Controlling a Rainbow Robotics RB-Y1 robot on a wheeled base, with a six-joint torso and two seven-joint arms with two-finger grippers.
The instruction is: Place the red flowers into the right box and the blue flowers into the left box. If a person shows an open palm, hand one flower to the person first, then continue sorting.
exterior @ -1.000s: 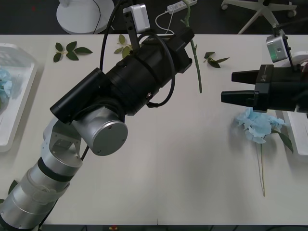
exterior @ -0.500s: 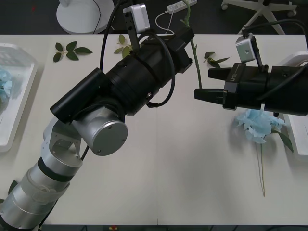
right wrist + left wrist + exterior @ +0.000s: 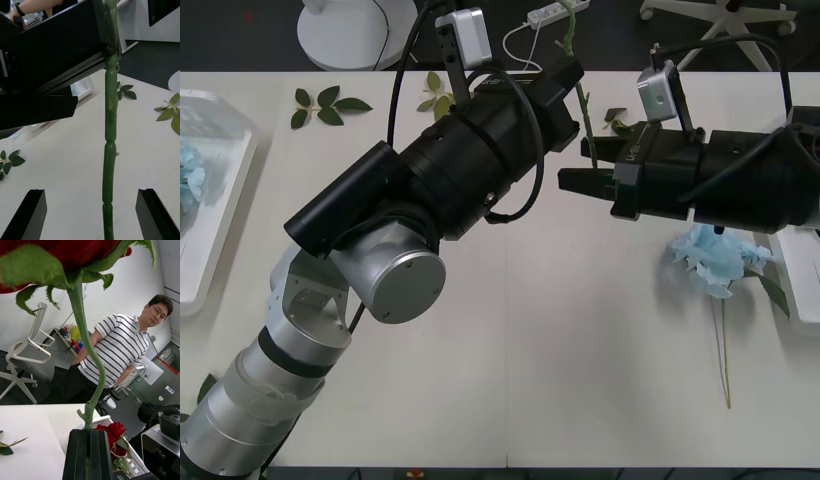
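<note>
The right end effector (image 3: 572,165) has moved across the desk (image 3: 580,330) toward the left arm. One second ago it was near the right edge, beside the blue flower (image 3: 715,260); half a second ago its open fingers were just beside the green stem (image 3: 585,110). Now the fingers (image 3: 577,181) reach the stem, one on each side, and the right arm's black body still overlaps the blue flower's upper edge

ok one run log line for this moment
left hand: shut on red rose stem | right hand: open, straddling stem | blue flower: on table
</note>
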